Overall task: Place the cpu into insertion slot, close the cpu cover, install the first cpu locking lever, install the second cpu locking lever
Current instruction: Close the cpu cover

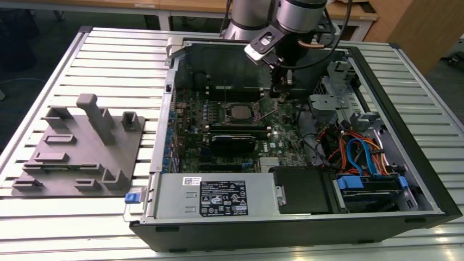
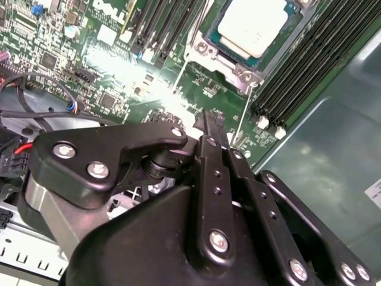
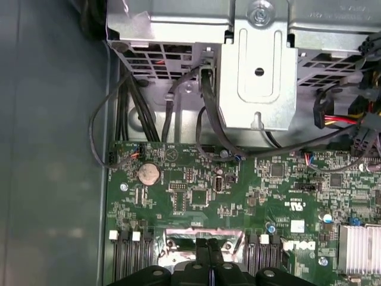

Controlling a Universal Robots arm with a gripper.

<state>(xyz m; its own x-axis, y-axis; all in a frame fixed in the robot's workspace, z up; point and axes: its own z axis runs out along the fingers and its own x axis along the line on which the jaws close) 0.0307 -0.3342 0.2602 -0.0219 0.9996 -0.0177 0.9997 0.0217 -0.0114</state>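
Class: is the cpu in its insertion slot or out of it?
In. In the second wrist view the cpu lies flat, silver top up, seated within the insertion slot and its metal rim.

Matt silver-grey metal cpu; smooth, slightly glossy black metal gripper

White "DELL" print can be made out on the green board. A black sticker and a small white sticker sit on the grey power supply, their lettering too fine.
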